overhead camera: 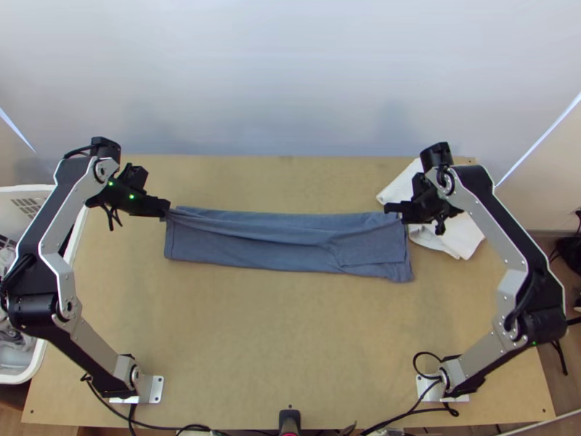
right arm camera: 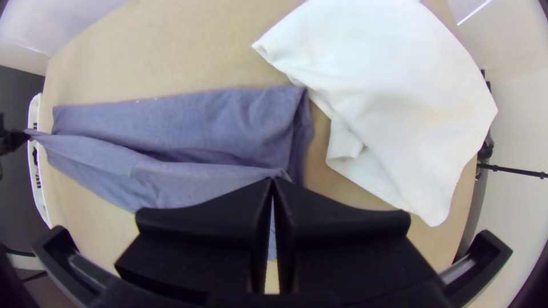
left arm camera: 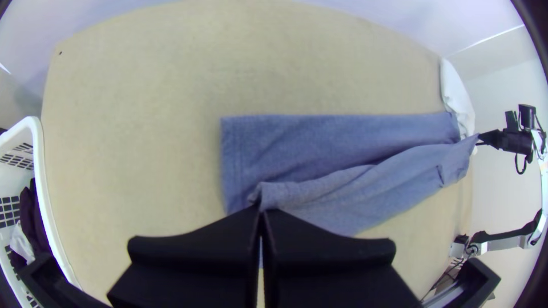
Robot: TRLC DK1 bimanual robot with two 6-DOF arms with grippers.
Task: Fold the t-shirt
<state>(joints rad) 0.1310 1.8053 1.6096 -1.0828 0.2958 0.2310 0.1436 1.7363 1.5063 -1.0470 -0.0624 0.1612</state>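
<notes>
The blue-grey t-shirt lies across the table as a long narrow folded strip, with a layer lifted at both ends. At its left end my left gripper is shut on an edge of the cloth; the left wrist view has that gripper pinching a bunched bit of the shirt. My right gripper is shut on the same layer at the right end. In the right wrist view the tips of this gripper meet on the shirt's raised edge, and the cloth hangs taut between both grippers.
A white cloth lies bunched at the table's back right, beside and under the right gripper. A white basket with clothes stands along the left edge. Bare table stretches in front of the shirt.
</notes>
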